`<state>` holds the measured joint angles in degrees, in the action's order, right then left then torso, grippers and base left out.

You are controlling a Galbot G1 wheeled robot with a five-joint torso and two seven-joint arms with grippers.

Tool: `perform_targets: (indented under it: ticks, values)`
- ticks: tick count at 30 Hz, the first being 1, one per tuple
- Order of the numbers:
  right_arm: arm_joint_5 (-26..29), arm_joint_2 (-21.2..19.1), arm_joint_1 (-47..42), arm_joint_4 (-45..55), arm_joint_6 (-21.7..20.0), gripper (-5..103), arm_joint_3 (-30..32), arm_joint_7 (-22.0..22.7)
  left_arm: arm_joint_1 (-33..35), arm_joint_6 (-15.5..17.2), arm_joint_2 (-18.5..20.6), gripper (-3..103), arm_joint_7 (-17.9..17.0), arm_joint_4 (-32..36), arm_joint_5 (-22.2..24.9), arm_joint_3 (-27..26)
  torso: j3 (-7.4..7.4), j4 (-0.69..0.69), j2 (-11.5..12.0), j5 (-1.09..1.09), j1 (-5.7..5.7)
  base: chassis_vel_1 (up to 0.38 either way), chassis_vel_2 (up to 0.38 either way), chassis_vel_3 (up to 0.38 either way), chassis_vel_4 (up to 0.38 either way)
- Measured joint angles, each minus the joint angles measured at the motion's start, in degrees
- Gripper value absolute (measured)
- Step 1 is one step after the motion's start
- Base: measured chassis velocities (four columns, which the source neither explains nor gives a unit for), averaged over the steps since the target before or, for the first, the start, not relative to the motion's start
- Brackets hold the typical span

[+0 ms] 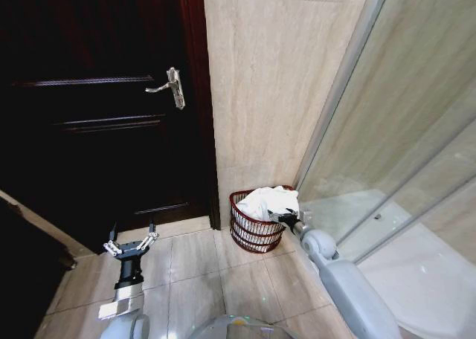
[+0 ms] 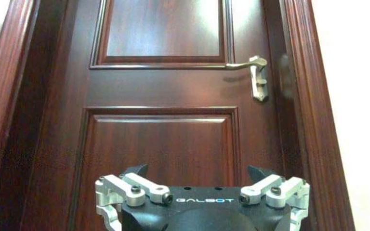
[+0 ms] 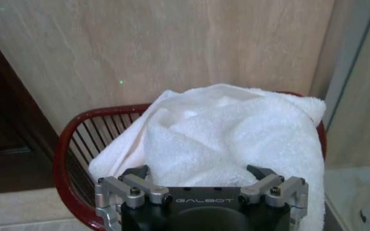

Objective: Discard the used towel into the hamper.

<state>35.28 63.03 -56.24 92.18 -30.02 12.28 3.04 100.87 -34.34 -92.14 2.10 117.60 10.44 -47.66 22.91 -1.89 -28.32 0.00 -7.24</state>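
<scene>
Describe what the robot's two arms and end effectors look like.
Both arms have smooth pale grey-blue shells. The left end effector and right end effector share a black body printed "GALBOT" in white, silver metal finger linkages with dark bolts, and black fingertips.

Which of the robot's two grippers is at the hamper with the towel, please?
The right gripper, at the hamper's rim against the white towel. The left gripper hangs apart, facing the dark door.

Towel [image 1: 269, 202] in hamper [image 1: 253, 235], right of door [image 1: 97, 101].
</scene>
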Motion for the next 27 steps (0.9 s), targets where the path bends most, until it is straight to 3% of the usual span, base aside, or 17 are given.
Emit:
perform_targets:
  ticks: [13, 27]
  values:
    - [1.4, -1.0, 10.1, -7.7, -3.1, 100, -6.8, -1.8, 0.2, -1.2, 0.0, 100, 0.1, -1.6, 0.6, -2.0, 0.01, 0.00, 0.0, 0.00, -0.01, 0.000, 0.000, 0.000, 0.000]
    - [4.3, 2.3, 22.9, -22.8, -7.7, 100, -15.8, -4.8, 1.1, -2.7, 0.0, 100, 0.2, -2.6, 4.0, -6.6, 0.01, 0.01, 0.0, -0.02, -0.01, 0.000, 0.000, 0.000, 0.000]
